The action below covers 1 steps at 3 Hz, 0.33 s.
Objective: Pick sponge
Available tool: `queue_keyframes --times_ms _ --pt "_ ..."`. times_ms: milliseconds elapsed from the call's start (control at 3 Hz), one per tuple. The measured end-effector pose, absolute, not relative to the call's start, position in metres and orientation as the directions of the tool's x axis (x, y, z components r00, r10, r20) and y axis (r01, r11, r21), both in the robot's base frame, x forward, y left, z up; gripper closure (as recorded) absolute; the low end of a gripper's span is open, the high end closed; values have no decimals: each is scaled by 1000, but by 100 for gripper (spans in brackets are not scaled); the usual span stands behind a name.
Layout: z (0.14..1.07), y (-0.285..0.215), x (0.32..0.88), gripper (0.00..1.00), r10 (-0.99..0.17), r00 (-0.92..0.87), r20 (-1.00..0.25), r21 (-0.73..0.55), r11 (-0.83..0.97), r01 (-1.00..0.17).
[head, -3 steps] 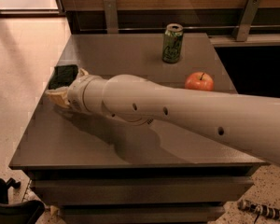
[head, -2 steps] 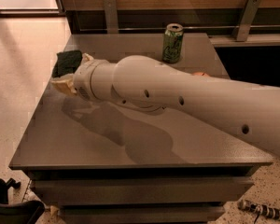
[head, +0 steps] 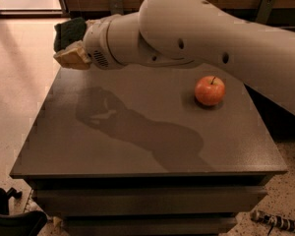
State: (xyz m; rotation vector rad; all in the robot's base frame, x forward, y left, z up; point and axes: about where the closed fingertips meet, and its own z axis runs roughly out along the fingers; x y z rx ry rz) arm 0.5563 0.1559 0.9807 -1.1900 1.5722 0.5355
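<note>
The off-white arm (head: 201,31) has rounded segments, dark holes, a vented wrist (head: 102,47) and a pale yellow pincer (head: 71,42) upper left.

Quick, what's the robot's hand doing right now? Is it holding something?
The gripper is closed on the sponge, up in the air over the far left corner of the table.

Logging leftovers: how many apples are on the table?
1: the apple on the table, right side; the arm may hide others. The gripper holds the sponge above its far left corner.
</note>
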Motion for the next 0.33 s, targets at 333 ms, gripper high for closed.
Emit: queue_keyframes --times_ms 333 --pt "998 144 556 100 -458 29 -888 -213 355 -910"
